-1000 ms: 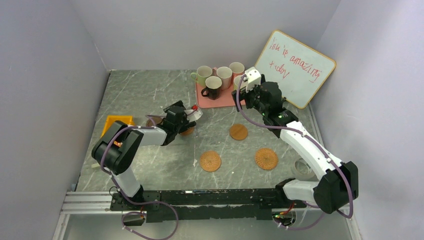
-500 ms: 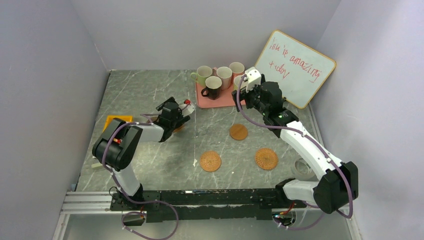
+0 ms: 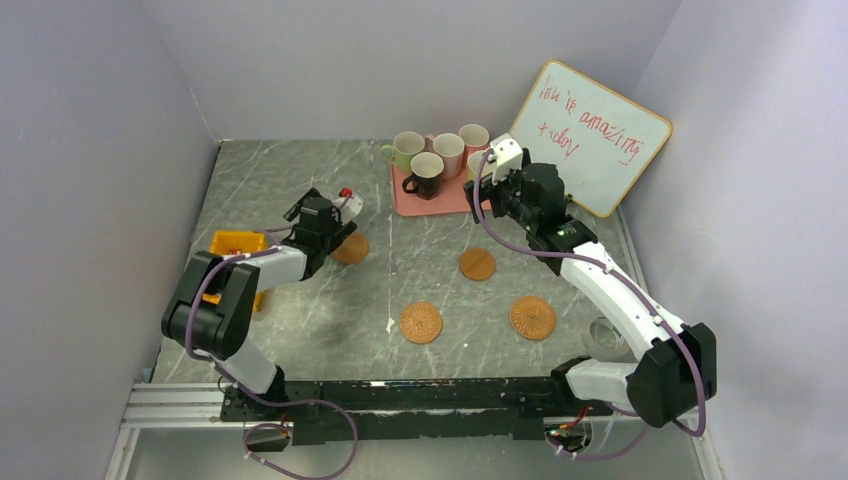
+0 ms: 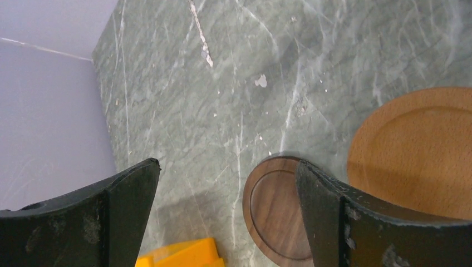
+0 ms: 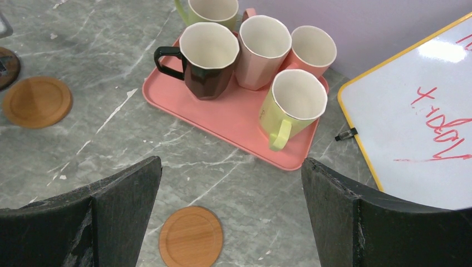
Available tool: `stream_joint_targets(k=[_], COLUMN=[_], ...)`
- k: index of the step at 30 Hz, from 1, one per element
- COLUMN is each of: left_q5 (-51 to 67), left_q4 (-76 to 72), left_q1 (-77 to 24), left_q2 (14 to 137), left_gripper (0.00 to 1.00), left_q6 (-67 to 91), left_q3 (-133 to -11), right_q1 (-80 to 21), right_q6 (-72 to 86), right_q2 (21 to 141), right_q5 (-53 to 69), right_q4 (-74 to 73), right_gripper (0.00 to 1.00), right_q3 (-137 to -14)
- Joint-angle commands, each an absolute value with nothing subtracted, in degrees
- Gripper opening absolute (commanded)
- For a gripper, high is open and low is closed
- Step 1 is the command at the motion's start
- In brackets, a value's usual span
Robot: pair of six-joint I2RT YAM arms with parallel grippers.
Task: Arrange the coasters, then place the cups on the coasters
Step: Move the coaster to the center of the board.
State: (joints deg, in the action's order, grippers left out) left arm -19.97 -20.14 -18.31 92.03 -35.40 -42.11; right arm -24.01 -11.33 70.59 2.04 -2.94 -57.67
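Five cups stand together on the pink tray [image 5: 222, 119]: a dark brown cup [image 5: 207, 55], two pink cups [image 5: 262, 47] and two green cups [image 5: 295, 103]. My right gripper [image 5: 229, 164] hovers open just in front of the tray, above a tan coaster [image 5: 190, 236]. My left gripper [image 4: 228, 163] is open low over the table. Its right finger [image 4: 334, 217] overlaps the dark brown coaster [image 4: 275, 214], and another tan coaster [image 4: 417, 150] lies beside that. Two woven coasters [image 3: 421, 322] lie nearer the arm bases. Both grippers hold nothing.
A yellow object [image 3: 235, 245] sits by the left wall, close to my left gripper [image 3: 318, 228]. A whiteboard [image 3: 590, 135] leans at the back right behind the tray [image 3: 440, 200]. A clear tape roll [image 3: 605, 335] lies near the right arm.
My left gripper has swung left and back, uncovering the tan coaster it stood over. The right arm has not moved.
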Motion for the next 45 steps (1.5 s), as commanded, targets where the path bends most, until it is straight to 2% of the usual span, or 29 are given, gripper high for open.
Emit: stream_joint_targets(k=[1,8,16,22,31,45], left_q5=[-24.03,-24.37,-21.42,-14.12,-12.87,-13.85], left_q4=[-19.90,-19.87,-21.05,-18.10,-17.23,-17.44], left_q1=[-18.30,-17.14,-17.05,-17.05,-17.23,-17.40], left_q2=[93.25,96.39,89.58,84.89,91.25,93.81], left_gripper=[0.96,0.96,0.96,0.96,0.96,0.96], left_q6=[-36.43,-35.47,-32.96,-32.43,-32.34,-32.45], left_q3=[-41.27,-41.58,-39.40,-37.75,-39.43,-39.92], right_q1=[-23.52,-23.35,-23.34,-23.28,-23.13,-22.94], right_q6=[-11.16,-11.24,-11.25,-11.16,-11.16,-10.99], right_q2=[69.86,69.96,69.87,69.53,69.61,69.59], right_q5=[2.90,2.99,3.15,3.25,3.25,3.51], right_q4=[-0.22,-0.18,-0.18,-0.19,-0.18,-0.22], right_gripper=[1.00,0.99,0.99,0.99,0.99,0.99], right_q3=[-57.74,-57.81,-57.83,-57.83,-57.83,-57.90])
